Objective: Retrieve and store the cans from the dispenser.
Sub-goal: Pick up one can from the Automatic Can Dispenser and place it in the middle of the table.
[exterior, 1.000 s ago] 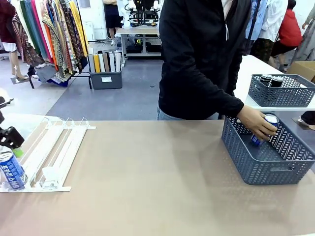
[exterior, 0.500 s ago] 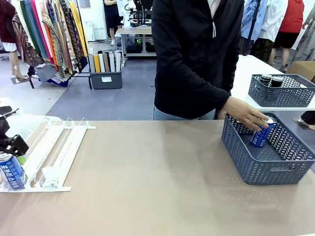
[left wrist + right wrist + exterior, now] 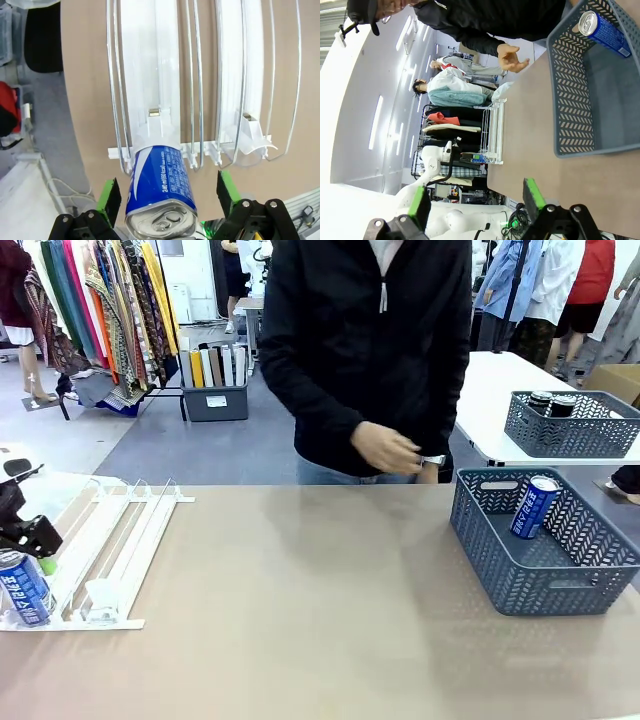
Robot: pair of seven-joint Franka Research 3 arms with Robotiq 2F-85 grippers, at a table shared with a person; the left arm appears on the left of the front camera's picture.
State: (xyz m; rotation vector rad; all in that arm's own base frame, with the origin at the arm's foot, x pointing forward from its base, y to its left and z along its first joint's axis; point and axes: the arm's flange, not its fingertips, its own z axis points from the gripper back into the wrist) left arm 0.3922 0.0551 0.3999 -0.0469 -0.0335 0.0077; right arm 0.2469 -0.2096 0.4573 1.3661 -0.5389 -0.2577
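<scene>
Tabletop basket [image 3: 540, 585] holds one blue can [image 3: 533, 506] — tilted.

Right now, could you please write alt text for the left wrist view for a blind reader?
A blue can sits at the front end of a white dispenser lane, between the open left tool's green pads, which do not touch it.

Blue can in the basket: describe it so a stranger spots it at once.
Look to the tan table's right end, where a grey lattice plastic basket stands. Inside it a slim blue drink can with a silver top leans against the far wall. The other blue can sits far left, at the white rail dispenser's front.
</scene>
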